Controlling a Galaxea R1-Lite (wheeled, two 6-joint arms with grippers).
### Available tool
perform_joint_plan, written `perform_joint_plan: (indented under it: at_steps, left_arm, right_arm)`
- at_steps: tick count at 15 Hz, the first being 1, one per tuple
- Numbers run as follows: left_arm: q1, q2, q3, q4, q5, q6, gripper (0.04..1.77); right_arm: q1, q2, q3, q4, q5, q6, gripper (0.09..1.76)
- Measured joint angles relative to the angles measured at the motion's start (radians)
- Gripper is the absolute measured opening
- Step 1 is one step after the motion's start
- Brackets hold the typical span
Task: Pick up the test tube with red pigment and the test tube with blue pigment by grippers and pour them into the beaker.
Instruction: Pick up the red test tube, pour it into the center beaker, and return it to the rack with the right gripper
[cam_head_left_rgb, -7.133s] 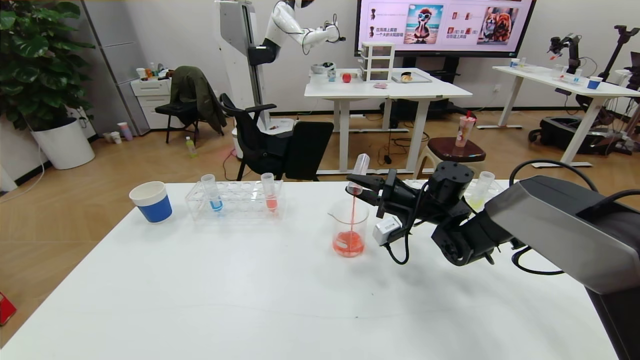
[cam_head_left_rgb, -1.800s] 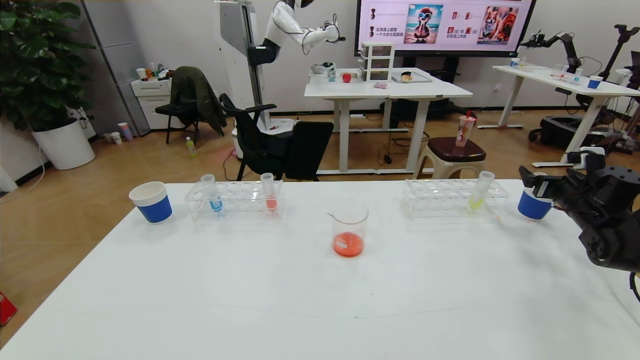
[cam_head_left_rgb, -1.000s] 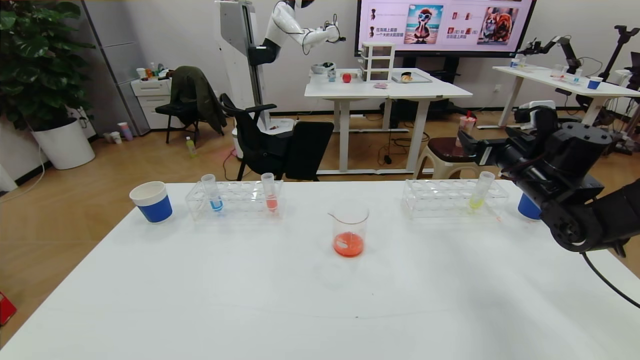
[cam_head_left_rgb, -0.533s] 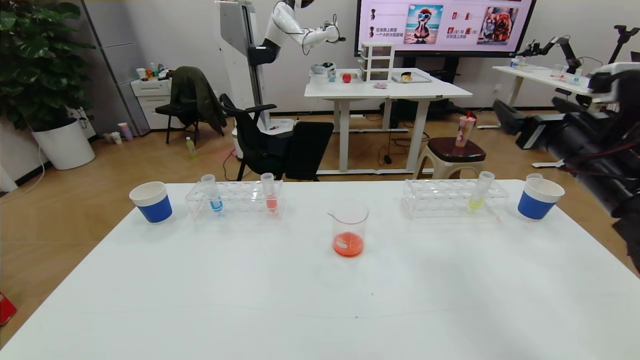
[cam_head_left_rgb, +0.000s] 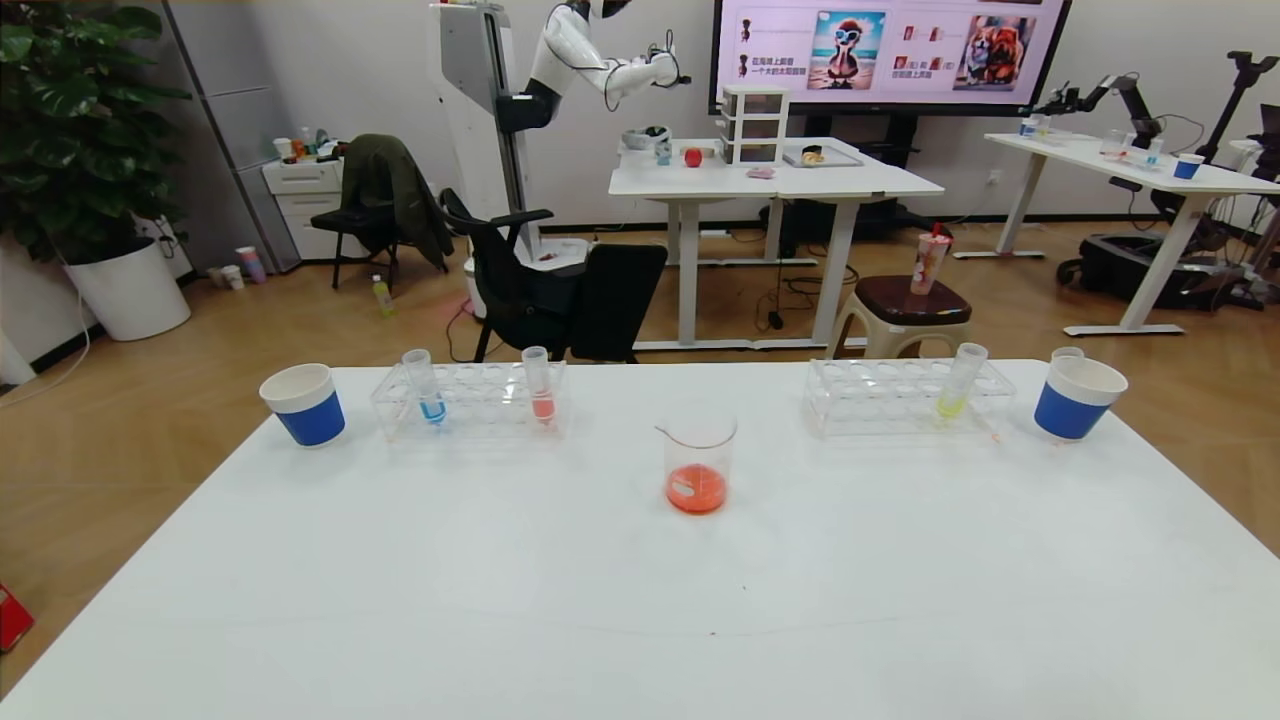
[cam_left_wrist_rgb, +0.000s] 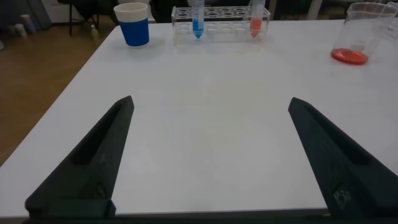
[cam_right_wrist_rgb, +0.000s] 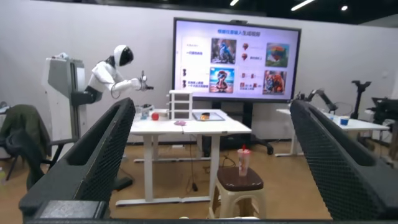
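Beaker (cam_head_left_rgb: 699, 459) carries faint, unreadable white marking.

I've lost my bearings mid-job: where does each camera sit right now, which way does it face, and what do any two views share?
Head view: high on the robot, looking forward and down at the white table; none of the robot's body shows.
Left wrist view: low over the table, facing the blue tube and beaker; the open left tool frames it.
Right wrist view: raised, facing the room's wall screen; the open right tool frames it.
Shared: head and left wrist views both show the beaker, blue tube and left paper cup.
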Motion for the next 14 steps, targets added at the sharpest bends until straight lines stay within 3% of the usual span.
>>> perform_joint_plan:
  at_steps: [2,4,6,10,12,14]
  left_arm:
    - [0.000,0.000,0.000,0.000,0.000,0.000,1.73]
    - [0.000,0.000,0.000,0.000,0.000,0.000,1.73]
    - [0.000,0.000,0.000,0.000,0.000,0.000,1.73]
    - [0.000,0.000,0.000,0.000,0.000,0.000,1.73]
    - [0.000,0.000,0.000,0.000,0.000,0.000,1.73]
    - [0.000,0.000,0.000,0.000,0.000,0.000,1.73]
  right_arm:
    - [-0.016,-0.188,0.097,0.080,0.009,-0.016,1.74]
    - [-0.020,-0.392,0.154,0.250,0.029,-0.031,1.74]
    - [-0.009,-0.584,0.169,0.494,0.051,-0.051,1.74]
    - [0.056,-0.860,0.177,0.757,0.069,-0.108,1.74]
    - [0.065,-0.961,0.199,0.861,0.083,-0.119,1.74]
    - [0.068,-1.014,0.265,0.869,0.089,-0.123,1.74]
